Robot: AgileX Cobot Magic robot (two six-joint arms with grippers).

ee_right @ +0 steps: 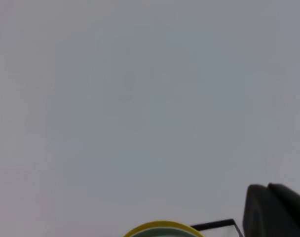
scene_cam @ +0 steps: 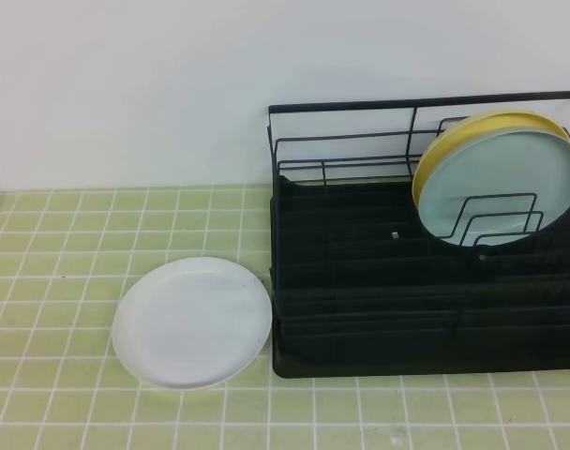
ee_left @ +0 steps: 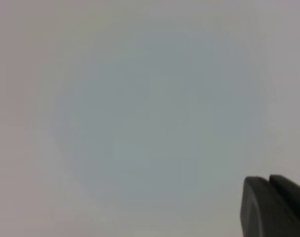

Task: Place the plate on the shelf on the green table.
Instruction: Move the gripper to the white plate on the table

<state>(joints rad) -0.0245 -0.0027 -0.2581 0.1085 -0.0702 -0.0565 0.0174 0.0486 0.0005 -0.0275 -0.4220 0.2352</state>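
The white plate (scene_cam: 192,322) lies flat on the green table (scene_cam: 60,244), just left of the shelf. The shelf (scene_cam: 360,309) is a black wire rack with a ribbed tray base, at the right. A yellow plate (scene_cam: 444,150) and a pale blue-green plate (scene_cam: 501,183) stand upright in its back right slots. Neither gripper shows in the exterior high view. The left wrist view shows only a blank wall and dark fingers (ee_left: 273,207) at the bottom right. The right wrist view shows dark fingers (ee_right: 273,210), the yellow plate's top (ee_right: 162,226) and a rack rail (ee_right: 214,225).
A white wall stands behind the table. The rack's front edge lies near the table's lower right. Tiled surface stretches left of and in front of the white plate.
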